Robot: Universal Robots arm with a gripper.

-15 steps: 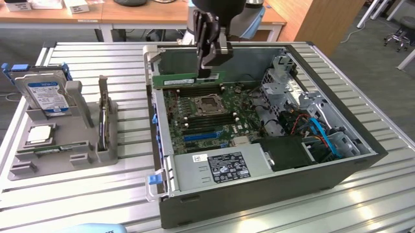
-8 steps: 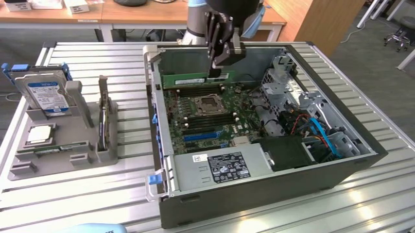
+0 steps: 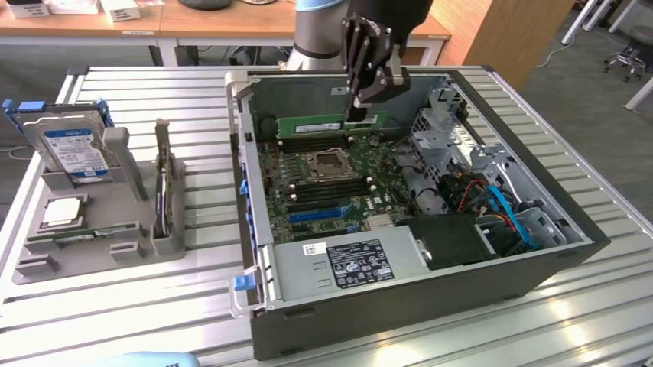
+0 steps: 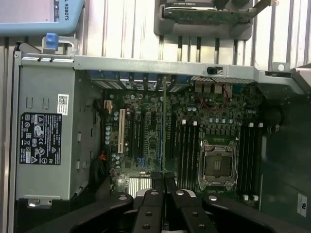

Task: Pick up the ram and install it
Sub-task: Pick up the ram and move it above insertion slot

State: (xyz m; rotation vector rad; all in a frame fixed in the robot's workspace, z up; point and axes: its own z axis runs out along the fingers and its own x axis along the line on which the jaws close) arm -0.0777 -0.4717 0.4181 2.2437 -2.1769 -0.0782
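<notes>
The ram point(image 3: 311, 122) is a long green stick held level and on edge over the open computer case point(image 3: 531, 264), well above the motherboard's slots on the power-supply side of the processor socket point(image 3: 332, 164). My gripper point(image 3: 359, 116) reaches down from above and is shut on the stick between its middle and one end. In the wrist view the ram point(image 4: 164, 121) appears edge-on as a thin line running out from between my fingertips, with the gripper point(image 4: 164, 182) closed around it, above the black slots beside the socket point(image 4: 217, 165). The stick does not touch a slot.
A grey fixture point(image 3: 133, 245) at the exterior view's left holds a hard drive point(image 3: 72, 145), a square silver chip point(image 3: 63, 210) and an upright card point(image 3: 164, 180). Inside the case are the power supply point(image 3: 347, 264), a metal drive cage point(image 3: 449, 126) and blue cables point(image 3: 510, 214).
</notes>
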